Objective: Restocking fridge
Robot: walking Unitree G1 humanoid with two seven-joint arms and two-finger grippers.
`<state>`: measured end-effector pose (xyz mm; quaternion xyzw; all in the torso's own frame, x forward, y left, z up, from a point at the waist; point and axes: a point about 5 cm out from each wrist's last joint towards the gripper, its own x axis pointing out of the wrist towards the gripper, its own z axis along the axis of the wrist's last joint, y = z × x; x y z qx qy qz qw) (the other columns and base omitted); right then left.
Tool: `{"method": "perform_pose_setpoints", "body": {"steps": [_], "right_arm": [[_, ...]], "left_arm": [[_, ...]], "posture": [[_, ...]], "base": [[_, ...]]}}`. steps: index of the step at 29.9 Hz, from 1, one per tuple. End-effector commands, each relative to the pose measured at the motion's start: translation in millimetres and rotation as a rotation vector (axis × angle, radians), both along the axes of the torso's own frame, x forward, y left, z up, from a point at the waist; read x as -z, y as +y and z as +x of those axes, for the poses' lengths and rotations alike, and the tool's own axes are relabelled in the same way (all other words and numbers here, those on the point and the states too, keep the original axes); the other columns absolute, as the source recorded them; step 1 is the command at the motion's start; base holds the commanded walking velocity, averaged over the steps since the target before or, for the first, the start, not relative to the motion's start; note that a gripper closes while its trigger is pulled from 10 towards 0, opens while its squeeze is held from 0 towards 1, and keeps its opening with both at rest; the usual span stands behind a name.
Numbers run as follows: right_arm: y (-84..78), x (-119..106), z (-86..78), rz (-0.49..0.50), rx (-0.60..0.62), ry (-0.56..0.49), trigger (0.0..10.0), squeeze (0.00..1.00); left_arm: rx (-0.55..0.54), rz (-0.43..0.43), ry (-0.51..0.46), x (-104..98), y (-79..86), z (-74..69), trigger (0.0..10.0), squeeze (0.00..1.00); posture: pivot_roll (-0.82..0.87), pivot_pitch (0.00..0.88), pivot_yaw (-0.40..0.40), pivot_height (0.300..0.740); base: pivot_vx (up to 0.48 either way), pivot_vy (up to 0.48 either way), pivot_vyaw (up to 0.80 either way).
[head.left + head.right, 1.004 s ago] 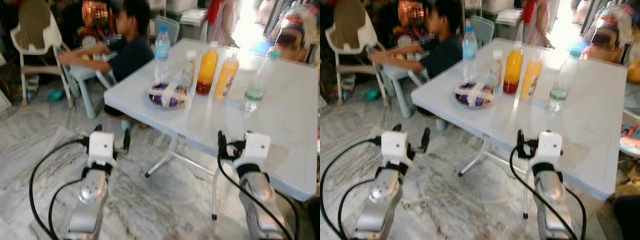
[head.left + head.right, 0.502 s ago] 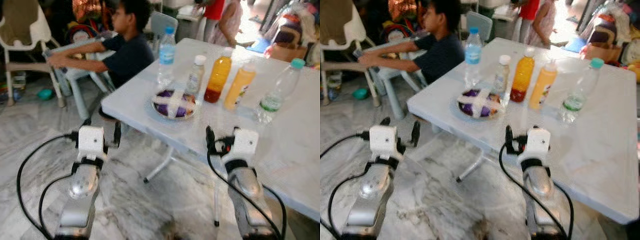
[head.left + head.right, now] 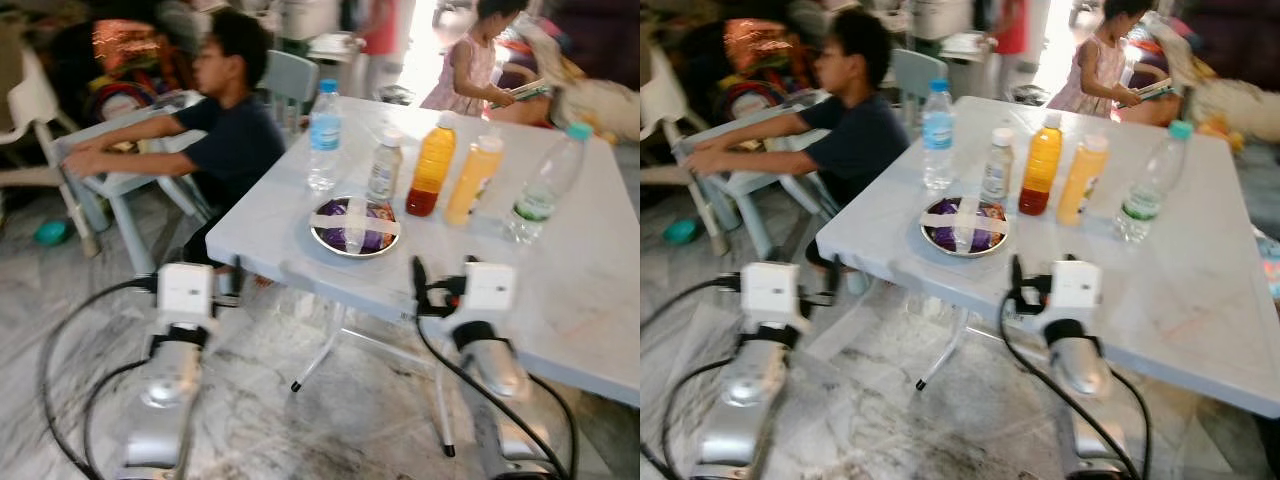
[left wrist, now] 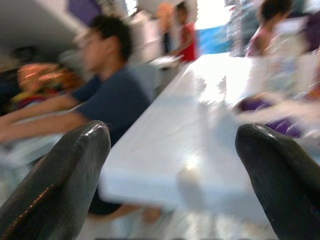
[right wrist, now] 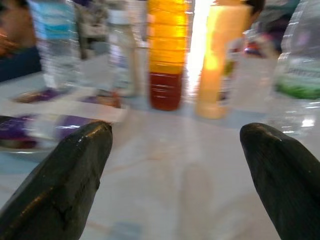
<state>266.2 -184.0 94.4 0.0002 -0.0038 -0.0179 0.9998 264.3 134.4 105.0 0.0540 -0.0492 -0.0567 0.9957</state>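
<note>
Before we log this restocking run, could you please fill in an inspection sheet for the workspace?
Surface: white table, on marble floor.
Job's things: five bottles upright in a row; covered bowl before them.
Clutter: nothing seen.
Grippers: left gripper open, short of the table edge; right gripper open over the table, facing the bottles.
Cables: black cables loop beside both arms.
Surroundings: seated person at a small table; another person beyond.
</note>
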Motion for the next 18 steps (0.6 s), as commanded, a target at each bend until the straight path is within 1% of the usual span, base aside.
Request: {"method": "perform_pose_setpoints", "body": {"steps": [1,6,8,10,12,18], "right_arm": [[11.6,-3.7,4.0,0.02,-0.029,-0.017,10.0,0.0],[11.0,-4.6,5.3,0.019,-0.024,-0.021,10.0,0.0],[10.9,-4.6,5.8,0.019,-0.024,-0.021,10.0,0.0],[11.0,-4.6,6.1,0.019,-0.025,-0.022,10.0,0.0],[11.3,-4.7,6.8,0.02,-0.026,-0.023,10.0,0.0],[13.1,-2.3,6.0,0.026,-0.025,-0.014,10.0,0.0]], "left_arm": [[-0.032,0.031,-0.004,-0.7,13.2,-0.4,10.0,0.0],[-0.024,0.024,0.0,0.3,13.1,-0.8,10.0,0.0],[-0.027,0.006,0.009,1.5,13.4,-0.7,10.0,0.0],[-0.029,0.008,0.008,1.5,13.7,-0.7,10.0,0.0],[-0.034,0.02,0.003,1.0,14.5,-0.5,10.0,0.0],[-0.037,0.016,0.004,1.8,15.7,-1.5,10.0,0.0]], "posture": [[0.01,0.0,-0.001,0.74],[0.01,0.0,-0.001,0.74],[0.02,0.0,-0.001,0.74],[0.02,0.0,-0.001,0.74],[0.02,0.0,-0.002,0.74],[0.02,0.0,-0.001,0.74]], "base": [[0.424,0.0,0.0],[0.43,0.0,0.0],[0.409,0.255,0.0],[0.379,0.292,0.0],[0.322,0.0,0.0],[0.0,0.0,0.0]]}}
